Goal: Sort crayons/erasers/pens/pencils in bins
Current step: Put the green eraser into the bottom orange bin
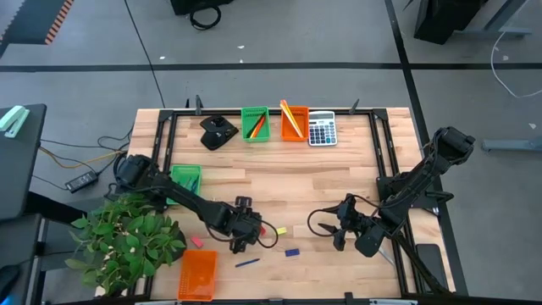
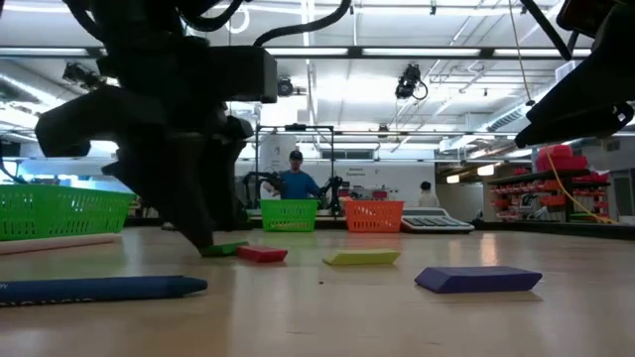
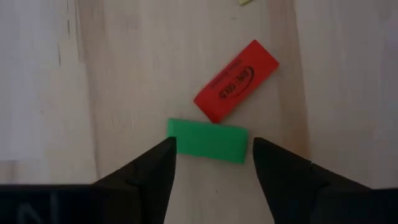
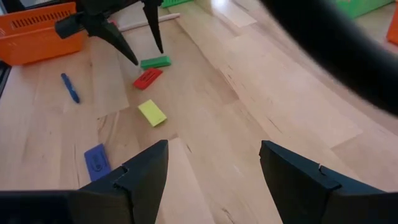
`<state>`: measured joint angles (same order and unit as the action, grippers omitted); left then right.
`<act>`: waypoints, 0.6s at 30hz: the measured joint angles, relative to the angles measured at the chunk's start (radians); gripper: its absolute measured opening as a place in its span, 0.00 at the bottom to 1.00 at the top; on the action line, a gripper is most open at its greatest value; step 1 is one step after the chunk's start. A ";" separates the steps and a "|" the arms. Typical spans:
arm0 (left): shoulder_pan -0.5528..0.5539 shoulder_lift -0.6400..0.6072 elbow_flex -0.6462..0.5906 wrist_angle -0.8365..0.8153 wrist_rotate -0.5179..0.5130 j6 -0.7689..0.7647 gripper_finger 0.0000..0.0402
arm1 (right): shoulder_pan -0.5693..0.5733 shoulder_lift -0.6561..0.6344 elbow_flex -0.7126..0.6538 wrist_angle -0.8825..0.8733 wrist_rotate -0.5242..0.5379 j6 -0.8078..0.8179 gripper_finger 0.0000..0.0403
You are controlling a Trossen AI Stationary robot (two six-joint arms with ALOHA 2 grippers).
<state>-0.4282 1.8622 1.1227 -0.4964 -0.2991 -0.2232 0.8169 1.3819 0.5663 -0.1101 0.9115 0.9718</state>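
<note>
A green eraser [image 3: 207,140] lies flat on the table between the open fingers of my left gripper [image 3: 211,144], which is down at the table near the front middle [image 1: 251,230]. A red eraser [image 3: 236,81] lies just beyond it. A yellow eraser [image 4: 152,112], a blue eraser [image 4: 96,160] and a blue pen [image 4: 69,87] lie flat nearby. My right gripper [image 4: 214,149] is open and empty to the right of them [image 1: 340,229]. My left gripper has one fingertip [image 3: 166,149] at each short end of the green eraser [image 3: 180,134], coming from above. The eraser lies flat on the table. I cannot tell whether the fingertips touch it.
An orange bin [image 1: 199,275] stands at the front left and a green bin [image 1: 185,180] at the left. A green bin [image 1: 255,123], an orange bin [image 1: 294,121] holding sticks and a calculator [image 1: 322,129] stand along the far edge. A potted plant [image 1: 127,237] overhangs the front left.
</note>
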 joint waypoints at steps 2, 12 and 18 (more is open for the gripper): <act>0.000 0.011 0.001 0.007 0.000 0.000 0.54 | 0.000 0.000 0.000 0.000 0.000 0.000 0.64; -0.001 0.049 0.005 0.014 -0.011 0.002 0.48 | 0.000 0.000 0.000 -0.002 0.008 -0.002 0.64; 0.003 0.050 0.004 0.016 -0.033 0.025 0.41 | 0.000 0.000 0.000 -0.004 0.016 -0.003 0.64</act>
<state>-0.4256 1.9117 1.1267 -0.4808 -0.3319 -0.1979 0.8169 1.3819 0.5663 -0.1139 0.9272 0.9691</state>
